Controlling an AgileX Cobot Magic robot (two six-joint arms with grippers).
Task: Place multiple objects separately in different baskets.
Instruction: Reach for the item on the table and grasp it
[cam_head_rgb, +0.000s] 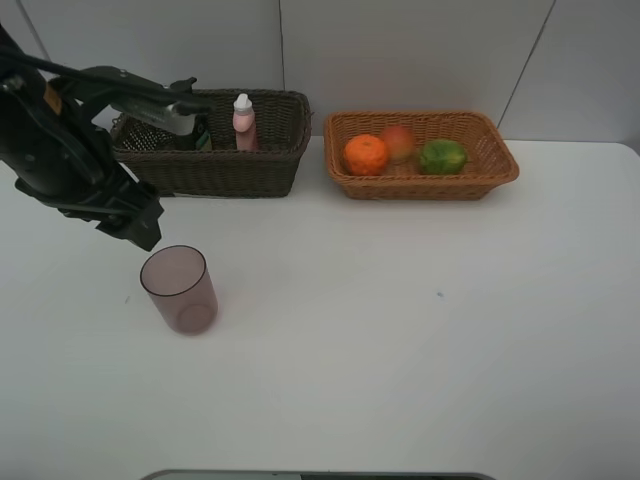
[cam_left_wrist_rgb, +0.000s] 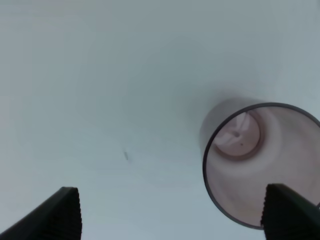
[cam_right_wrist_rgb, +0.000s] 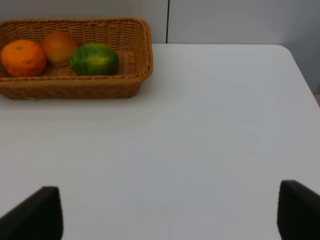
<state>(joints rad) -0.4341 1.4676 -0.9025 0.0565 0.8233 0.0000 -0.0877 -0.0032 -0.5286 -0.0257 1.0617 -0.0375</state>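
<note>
The cup (cam_head_rgb: 179, 290) stands upright and alone on the surface (cam_head_rgb: 400, 330), toward its left edge and forward of the dark basket (cam_head_rgb: 215, 160) at the back left. That basket already holds the pink bottle (cam_head_rgb: 243, 122) and, half hidden by the arm, the pump bottle (cam_head_rgb: 202, 133). The tan basket (cam_head_rgb: 420, 178), back centre-right, holds the orange (cam_head_rgb: 366, 154), the red-yellow fruit (cam_head_rgb: 399, 142) and the green fruit (cam_head_rgb: 441, 156). So the cup seems to be the last thing left to sort.

The left end effector (cam_left_wrist_rgb: 172, 212) hovers just beside the cup, on its back-left side, jaws spread wide and holding nothing. In the left wrist view the cup sits off to one side, with one finger (cam_left_wrist_rgb: 290, 210) over its rim rather than the cup centred between the two.

To do this pickup well, the end effector should probably shift sideways until the cup wall lies squarely between the fingers, then descend and close gently, since a thin, light cup may tip or slide if nudged.

The right end effector (cam_right_wrist_rgb: 165, 212) is open, empty, and over bare surface near the right edge.
</note>
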